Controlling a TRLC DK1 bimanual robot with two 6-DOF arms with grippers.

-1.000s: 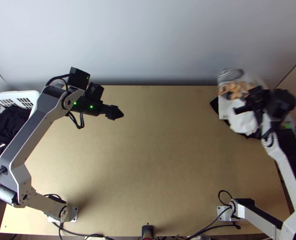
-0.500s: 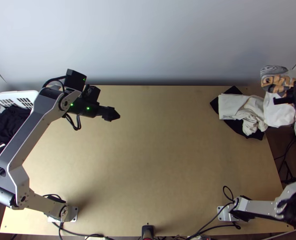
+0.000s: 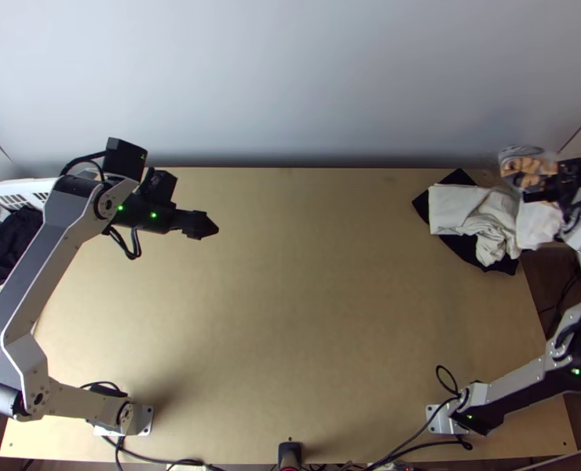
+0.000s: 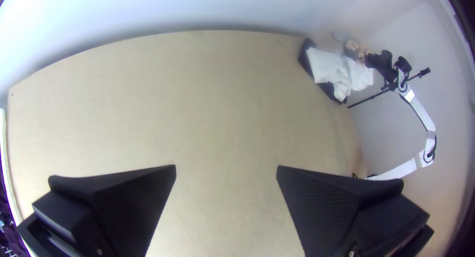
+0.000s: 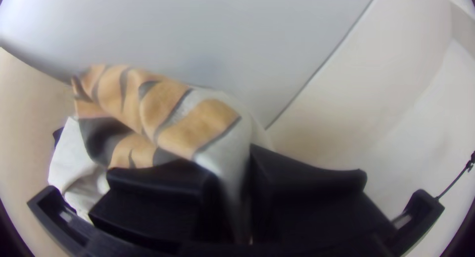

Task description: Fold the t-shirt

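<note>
White basket at left, holding dark cloth, probably clothing

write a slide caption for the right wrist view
The right claw pinches a bunched white shirt with an orange-and-grey print, a pale wall beyond.

Surface: light wood, plain, far edge straight in the top view. Wall: pale blue-grey, smooth, behind the far edge; darker band of shade along its foot. Second wall: cream, right side, meeting the first at a thin dark seam. Floor: dark brown, beyond the right edge. Light: soft.
</note>
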